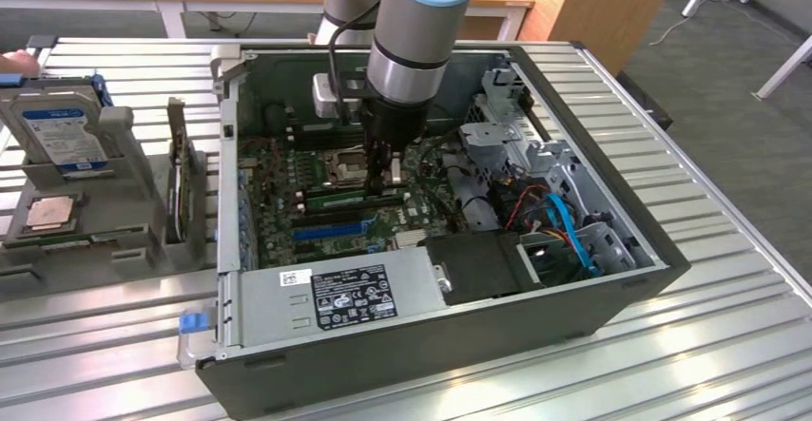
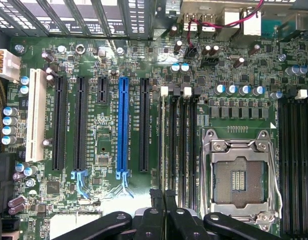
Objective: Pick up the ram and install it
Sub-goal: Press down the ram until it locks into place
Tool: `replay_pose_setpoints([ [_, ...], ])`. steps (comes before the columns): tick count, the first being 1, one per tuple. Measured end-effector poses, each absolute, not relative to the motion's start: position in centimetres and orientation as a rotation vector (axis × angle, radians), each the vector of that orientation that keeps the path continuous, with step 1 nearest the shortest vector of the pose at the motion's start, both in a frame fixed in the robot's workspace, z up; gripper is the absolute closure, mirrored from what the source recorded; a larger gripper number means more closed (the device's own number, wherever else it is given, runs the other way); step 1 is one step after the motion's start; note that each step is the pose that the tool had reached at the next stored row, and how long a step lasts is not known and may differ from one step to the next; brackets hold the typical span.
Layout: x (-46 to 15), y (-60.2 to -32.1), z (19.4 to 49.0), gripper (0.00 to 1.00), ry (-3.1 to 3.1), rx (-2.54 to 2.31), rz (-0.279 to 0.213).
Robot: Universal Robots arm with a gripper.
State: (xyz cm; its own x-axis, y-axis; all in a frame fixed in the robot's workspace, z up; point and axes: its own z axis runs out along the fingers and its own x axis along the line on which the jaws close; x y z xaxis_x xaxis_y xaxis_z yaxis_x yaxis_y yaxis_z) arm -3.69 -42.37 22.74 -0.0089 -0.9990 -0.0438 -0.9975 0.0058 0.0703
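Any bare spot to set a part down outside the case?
Free: the ribbed metal table on the exterior view's right of the open black computer case, and the strip in front of it. Crowded: the exterior view's left, where the grey rack with a blue-labelled hard drive and upright cards stands.

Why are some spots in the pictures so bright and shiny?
In the exterior view, light from above bounces off the ribbed metal table, making white streaks near the computer case. In the wrist view, a pale glare washes over the green board just beside the tool, while the black slots stay dark.
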Motion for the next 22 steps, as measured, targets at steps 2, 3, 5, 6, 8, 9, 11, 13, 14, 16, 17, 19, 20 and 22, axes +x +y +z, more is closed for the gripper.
replay_pose_setpoints([
  [2, -3.71, -42.36, 22.71, 0.88, -2.216, 2.199, -0.126],
  [3, -3.73, -42.36, 22.71, 0.88, -2.216, 2.198, -0.126],
  [5, -3.75, -42.36, 22.71, 0.88, -2.217, 2.198, -0.126],
  [6, -3.76, -42.36, 22.72, 0.88, -2.217, 2.198, -0.126],
  [8, -3.77, -42.35, 22.71, 0.88, -2.217, 2.197, -0.126],
  [9, -3.76, -42.36, 22.72, 0.88, -2.217, 2.198, -0.126],
  [11, -3.76, -42.36, 22.71, 0.88, -2.217, 2.198, -0.126],
  [13, -3.75, -42.36, 22.71, 0.88, -2.217, 2.198, -0.126],
  [14, -3.75, -42.36, 22.72, 0.88, -2.217, 2.198, -0.126],
  [16, -3.75, -42.36, 22.72, 0.88, -2.217, 2.198, -0.126],
  [17, -3.75, -42.36, 22.71, 0.88, -2.217, 2.198, -0.126],
  [19, -3.75, -42.36, 22.71, 0.88, -2.217, 2.198, -0.126],
  [20, -3.75, -42.36, 22.72, 0.88, -2.217, 2.198, -0.126],
  [22, -3.76, -42.36, 22.72, 0.88, -2.217, 2.198, -0.126],
])
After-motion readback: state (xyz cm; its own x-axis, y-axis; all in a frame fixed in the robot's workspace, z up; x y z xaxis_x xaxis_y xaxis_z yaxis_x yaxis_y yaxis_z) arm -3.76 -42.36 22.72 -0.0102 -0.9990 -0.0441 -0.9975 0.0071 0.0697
